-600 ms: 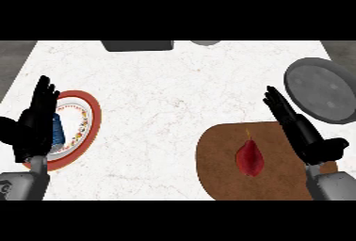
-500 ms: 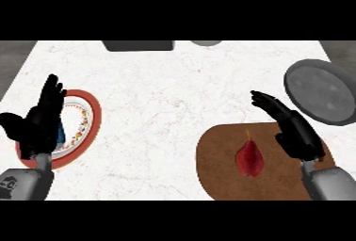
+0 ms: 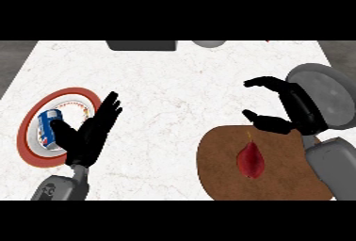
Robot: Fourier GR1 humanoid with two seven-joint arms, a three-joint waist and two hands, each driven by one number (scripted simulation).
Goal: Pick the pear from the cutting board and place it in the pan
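The right hand (image 3: 295, 106) hangs over the far edge of the board (image 3: 215, 164), its fingers (image 3: 262, 84) curved and spread apart from the thumb (image 3: 261, 120), with nothing between them. The pear (image 3: 251, 159), dark red with a small stem pointing away from the robot, lies flat on the brown board just below and nearer than the thumb tip; a strip of bare board shows between thumb and fruit, so the two are apart. Behind the right hand, partly hidden by its wrist and palm, sits the grey pan (image 3: 330, 92), at the counter's right edge and just beyond the board. Across the white counter (image 3: 173, 89), well apart from all this, the left hand (image 3: 90, 134) is held flat with straight fingers close together, pointing away and slightly right. It overlaps the right rim of a red-rimmed plate (image 3: 31, 150), on which a blue can (image 3: 49, 129) lies just beside the hand's thumb side.
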